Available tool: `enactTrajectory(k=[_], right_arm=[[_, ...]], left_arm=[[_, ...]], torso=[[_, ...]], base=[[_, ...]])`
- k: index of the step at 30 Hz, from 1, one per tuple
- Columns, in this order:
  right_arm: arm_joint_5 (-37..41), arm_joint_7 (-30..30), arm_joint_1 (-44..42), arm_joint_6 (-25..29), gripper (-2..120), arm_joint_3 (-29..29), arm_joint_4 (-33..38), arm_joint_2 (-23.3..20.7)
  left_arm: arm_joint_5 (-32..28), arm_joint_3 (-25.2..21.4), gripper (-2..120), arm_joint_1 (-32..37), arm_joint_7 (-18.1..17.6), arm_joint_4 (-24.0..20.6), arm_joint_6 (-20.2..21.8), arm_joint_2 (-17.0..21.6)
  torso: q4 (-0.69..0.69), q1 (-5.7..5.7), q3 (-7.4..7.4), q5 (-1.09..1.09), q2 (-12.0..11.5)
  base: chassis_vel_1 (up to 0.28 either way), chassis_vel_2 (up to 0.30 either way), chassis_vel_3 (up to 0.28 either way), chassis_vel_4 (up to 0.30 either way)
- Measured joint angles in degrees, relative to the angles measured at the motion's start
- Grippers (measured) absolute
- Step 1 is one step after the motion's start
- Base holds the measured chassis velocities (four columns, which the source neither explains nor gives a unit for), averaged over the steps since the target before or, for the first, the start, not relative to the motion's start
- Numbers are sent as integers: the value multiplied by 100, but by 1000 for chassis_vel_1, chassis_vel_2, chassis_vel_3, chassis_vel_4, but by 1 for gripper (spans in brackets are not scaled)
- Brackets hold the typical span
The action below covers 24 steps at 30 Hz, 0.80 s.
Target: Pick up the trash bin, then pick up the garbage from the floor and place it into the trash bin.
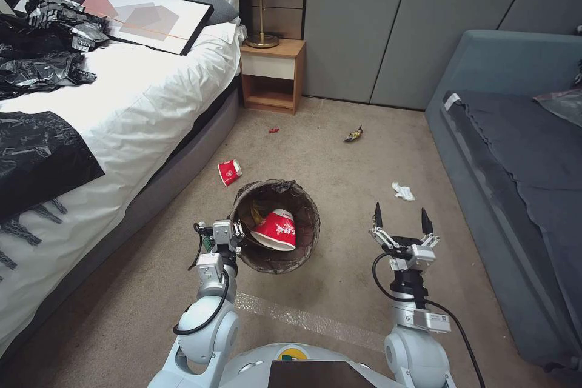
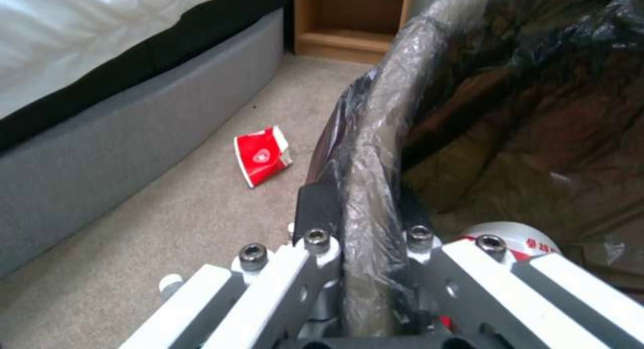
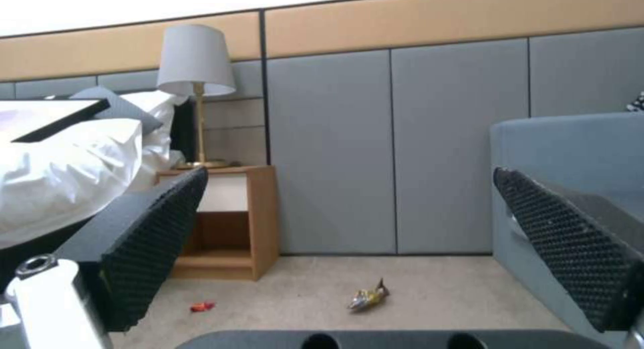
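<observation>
Pinching the bagged rim of the one trash bin (image 1: 277, 225) between its two fingers (image 2: 315, 208), the left gripper (image 1: 233, 231) is clenched on the bin's near-left edge, one finger outside the rim and one inside; one red-and-white cup (image 1: 276, 230) and a yellowish wrapper lie inside the bin just beyond that claw. The right gripper (image 1: 400, 218) hangs released over the floor (image 1: 339, 170) beside the bin, its two black fingertips spread wide; ahead of it lie four pieces of garbage: a second red cup (image 1: 230, 171) off toward the bed (image 1: 151, 85), a small red scrap (image 1: 273, 130), one shiny snack wrapper (image 1: 353, 134) and one white crumpled tissue (image 1: 403, 191) closest to that open claw.
</observation>
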Motion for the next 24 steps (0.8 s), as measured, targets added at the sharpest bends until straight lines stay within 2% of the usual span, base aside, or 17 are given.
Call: enactTrajectory(k=[5, 11, 24], right_arm=[[20, 0, 10, -8, 100, 14, -4, 6], [41, -4, 33, -25, 100, 34, -6, 2], [52, -15, 95, -57, 99, 53, -13, -6]], left_arm=[[3, 6, 3, 0, 0, 1, -1, -7], [6, 12, 3, 3, -1, 6, -4, -9], [1, -1, 3, -6, -2, 14, -9, -13]], torso=[[-1, 0, 0, 0, 0], [0, 0, 0, -1, 0], [1, 0, 0, 0, 0]], base=[[-8, 9, 12, -15], [-139, 137, 121, -143], [-241, 237, 240, -237]])
